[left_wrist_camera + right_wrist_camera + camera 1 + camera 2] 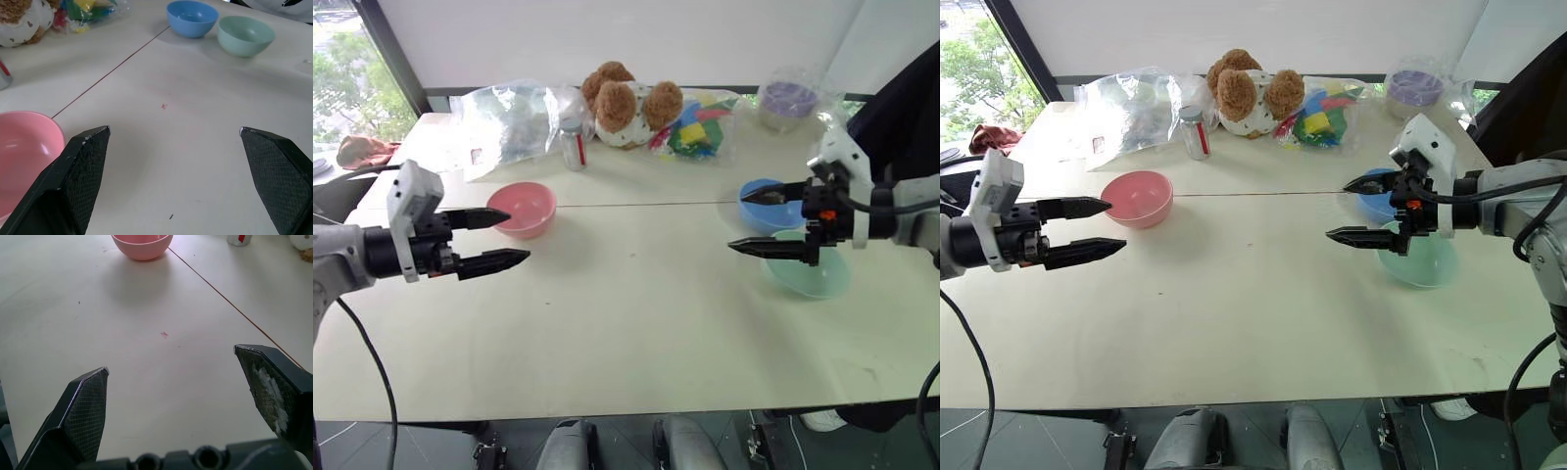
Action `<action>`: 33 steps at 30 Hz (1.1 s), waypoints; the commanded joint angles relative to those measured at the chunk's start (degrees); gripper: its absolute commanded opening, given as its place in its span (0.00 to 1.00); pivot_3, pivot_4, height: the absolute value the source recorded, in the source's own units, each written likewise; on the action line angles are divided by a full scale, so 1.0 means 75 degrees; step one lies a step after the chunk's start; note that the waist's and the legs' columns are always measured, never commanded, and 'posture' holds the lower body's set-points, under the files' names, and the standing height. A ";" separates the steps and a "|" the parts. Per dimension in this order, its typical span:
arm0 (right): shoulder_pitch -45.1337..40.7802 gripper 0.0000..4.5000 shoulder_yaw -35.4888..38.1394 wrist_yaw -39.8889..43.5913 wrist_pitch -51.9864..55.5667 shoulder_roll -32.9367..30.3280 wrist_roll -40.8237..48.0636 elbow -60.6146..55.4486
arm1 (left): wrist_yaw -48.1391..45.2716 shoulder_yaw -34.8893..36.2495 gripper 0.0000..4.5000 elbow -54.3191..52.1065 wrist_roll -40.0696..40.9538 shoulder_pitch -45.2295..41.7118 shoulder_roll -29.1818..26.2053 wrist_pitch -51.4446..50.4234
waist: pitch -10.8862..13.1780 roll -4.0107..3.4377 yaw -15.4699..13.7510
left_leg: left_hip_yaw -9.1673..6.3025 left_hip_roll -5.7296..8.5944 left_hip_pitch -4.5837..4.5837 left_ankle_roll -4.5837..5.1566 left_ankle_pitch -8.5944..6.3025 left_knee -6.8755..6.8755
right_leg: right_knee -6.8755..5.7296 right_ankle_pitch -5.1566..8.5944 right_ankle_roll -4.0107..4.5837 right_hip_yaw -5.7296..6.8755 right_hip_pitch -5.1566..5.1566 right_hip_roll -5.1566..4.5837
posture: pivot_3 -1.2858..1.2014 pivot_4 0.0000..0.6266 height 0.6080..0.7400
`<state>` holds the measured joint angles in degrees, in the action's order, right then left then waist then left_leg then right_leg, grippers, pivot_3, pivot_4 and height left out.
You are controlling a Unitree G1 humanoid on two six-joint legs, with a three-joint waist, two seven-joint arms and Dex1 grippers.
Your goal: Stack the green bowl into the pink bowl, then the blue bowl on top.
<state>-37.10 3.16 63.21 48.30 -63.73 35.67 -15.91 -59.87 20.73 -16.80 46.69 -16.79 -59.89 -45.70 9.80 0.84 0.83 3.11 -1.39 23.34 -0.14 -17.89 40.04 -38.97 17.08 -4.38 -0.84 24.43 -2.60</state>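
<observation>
Both claws spread wide, empty: left gripper (pixel 514 238) beside pink bowl (pixel 523 209); right gripper (pixel 752 221) nr blue bowl (pixel 192 17) & green bowl (pixel 245 35), far from pink.

Brown teddy bear (pixel 628 103) at far table (pixel 607 323) edge. Clear plastic bag (pixel 509 122) to its left, small jar (pixel 573 145) just beside. Bag of colourful toys (pixel 697 125) on its right. Purple container (pixel 787 100) far right.
</observation>
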 commanded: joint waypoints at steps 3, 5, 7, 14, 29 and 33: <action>-0.0325 1.00 0.0037 0.0008 -0.0056 0.0017 -0.0086 0.0043 | 0.0089 0.0323 0.97 -0.0065 -0.0055 0.0037 -0.0030 0.0176 | 0.0000 0.0000 0.0001 | 0.0000 -0.0001 0.0000 0.0000 0.0000 0.0000 | 0.0000 0.0000 0.0000 0.0000 0.0001 0.0000 | 0.52 0.24 1.00; -0.0352 1.00 0.0005 0.0009 -0.0053 0.0038 -0.0126 0.0069 | 0.0123 0.0358 0.97 -0.0126 0.0012 0.0072 0.0028 0.0144 | 0.0000 0.0000 0.0002 | 0.0000 0.0000 0.0000 0.0000 0.0000 0.0000 | 0.0000 0.0000 0.0000 0.0000 0.0001 0.0000 | 0.52 0.24 1.00; -0.0366 1.00 -0.0017 0.0011 -0.0056 0.0048 -0.0158 0.0090 | 0.0156 0.0360 0.97 -0.0181 0.0018 0.0091 0.0047 0.0136 | 0.0000 0.0000 0.0001 | -0.0001 -0.0001 0.0000 0.0000 0.0000 0.0000 | 0.0000 0.0000 0.0000 0.0000 0.0001 0.0000 | 0.52 0.24 1.00; -0.0404 1.00 -0.0057 -0.0039 -0.0026 0.0099 -0.0200 0.0099 | 0.0242 0.0258 0.97 -0.0253 -0.0088 0.0155 0.0097 0.0261 | 0.0000 0.0000 0.0001 | -0.0001 -0.0001 0.0000 0.0000 0.0000 -0.0001 | 0.0000 0.0000 0.0000 0.0000 0.0001 -0.0001 | 0.52 0.24 1.00; -0.0387 1.00 0.0181 -0.0198 0.0051 0.0360 0.0059 -0.0081 | 0.0405 -0.0126 0.97 -0.0135 -0.0600 -0.0061 0.0233 0.0623 | 0.0000 0.0000 0.0000 | 0.0000 -0.0001 0.0000 0.0000 0.0000 -0.0001 | 0.0000 0.0000 0.0000 0.0000 0.0001 -0.0002 | 0.52 0.24 1.00; -0.0473 1.00 0.0430 -0.0198 0.0073 0.0944 0.0575 -0.0093 | 0.1001 -0.1052 0.97 0.0545 -0.2017 -0.0537 0.0248 0.1350 | 0.0000 0.0000 -0.0006 | 0.0000 0.0001 0.0000 0.0000 0.0000 0.0000 | -0.0002 -0.0001 0.0000 0.0000 0.0001 -0.0002 | 0.52 0.24 1.00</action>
<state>-38.91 3.47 61.82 49.27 -57.67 37.41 -15.52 -54.63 14.94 -14.73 36.56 -18.85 -57.98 -38.76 9.80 0.84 0.79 3.11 -1.38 23.33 -0.14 -17.89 40.03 -38.99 17.08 -4.37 -0.84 24.44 -2.60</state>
